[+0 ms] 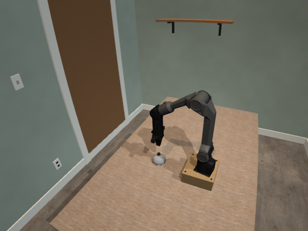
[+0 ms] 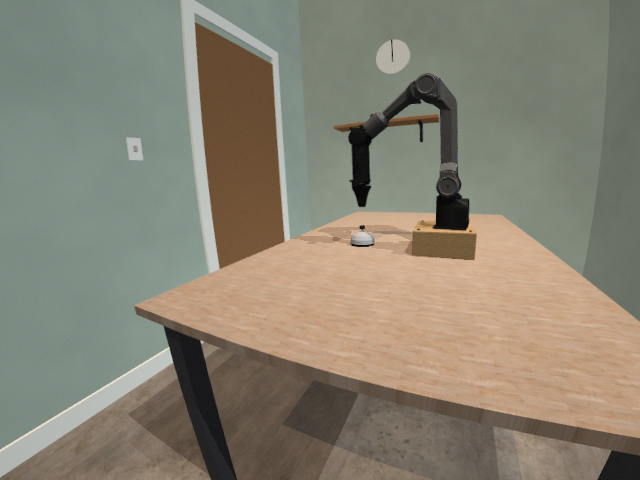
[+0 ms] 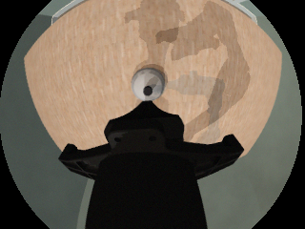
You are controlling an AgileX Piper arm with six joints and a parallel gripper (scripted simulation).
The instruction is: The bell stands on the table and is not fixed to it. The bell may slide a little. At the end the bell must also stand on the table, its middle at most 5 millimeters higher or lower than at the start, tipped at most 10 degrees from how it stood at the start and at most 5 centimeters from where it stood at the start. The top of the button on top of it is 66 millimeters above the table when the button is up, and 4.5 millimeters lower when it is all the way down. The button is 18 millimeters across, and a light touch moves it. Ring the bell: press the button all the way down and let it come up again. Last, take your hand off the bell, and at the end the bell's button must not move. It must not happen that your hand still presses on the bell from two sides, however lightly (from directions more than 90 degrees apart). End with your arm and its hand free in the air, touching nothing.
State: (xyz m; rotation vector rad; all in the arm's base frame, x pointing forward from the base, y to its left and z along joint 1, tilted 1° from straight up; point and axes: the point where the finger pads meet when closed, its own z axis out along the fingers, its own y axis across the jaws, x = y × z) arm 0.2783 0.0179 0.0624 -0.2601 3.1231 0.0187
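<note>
Pale wood table, plank-grained, dark legs. Silver dome bell stands upright on it, near the far left part of the top, well apart from the edges; black button on its crown looks raised, nothing touching it.

Arm rises from a light wooden base block just beside the bell, elbow high, forearm reaching out and the wrist link hanging straight down. Gripper points tip-down above the bell, clear air between tip and button in the exterior view. Claw clenched fully, fingers pressed together into one blunt point, nothing between them.

Wrist view: the closed tip sits just below the bell in frame, button seen as a dark dot in the bright dome. Arm shadows fall across the wood beyond the bell.

Surroundings: brown door in white frame, wall shelf, round clock, grey-green walls.
</note>
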